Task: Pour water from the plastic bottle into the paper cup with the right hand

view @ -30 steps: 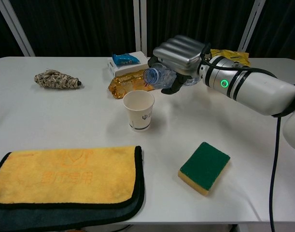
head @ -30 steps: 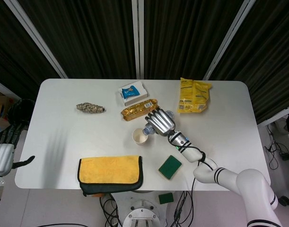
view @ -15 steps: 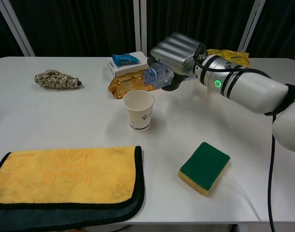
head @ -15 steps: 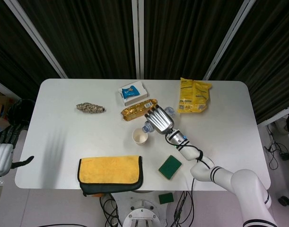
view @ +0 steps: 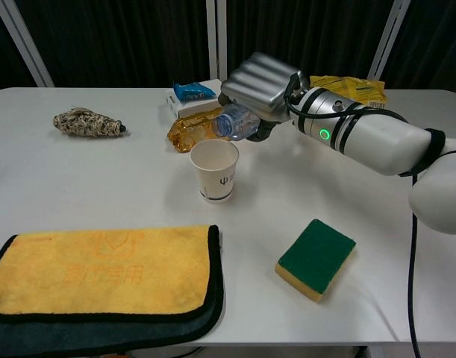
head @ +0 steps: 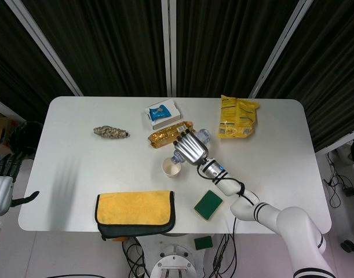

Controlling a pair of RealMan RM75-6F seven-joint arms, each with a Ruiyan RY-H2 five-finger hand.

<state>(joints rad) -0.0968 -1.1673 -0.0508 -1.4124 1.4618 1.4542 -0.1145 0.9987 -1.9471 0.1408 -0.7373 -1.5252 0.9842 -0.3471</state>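
Observation:
My right hand [view: 259, 86] [head: 189, 149] grips a clear plastic bottle [view: 235, 121] [head: 178, 157], tipped on its side with its open mouth pointing left and down. The mouth hangs just above the rim of the white paper cup [view: 215, 170] [head: 171, 168], which stands upright on the table. No stream of water is visible. My left hand [head: 3, 182] hangs off the table's left edge in the head view, fingers apart, holding nothing.
A yellow cloth [view: 101, 272] lies at the front left, a green sponge [view: 316, 258] at the front right. Behind the cup lie an amber packet [view: 190, 128], a white-blue box [view: 190, 95] and a yellow bag [head: 237, 117]. A brown lump [view: 86, 122] sits far left.
My right hand has moved left with the bottle and tipped it further, bringing the mouth over the cup's rim. The cup and left hand have not moved.

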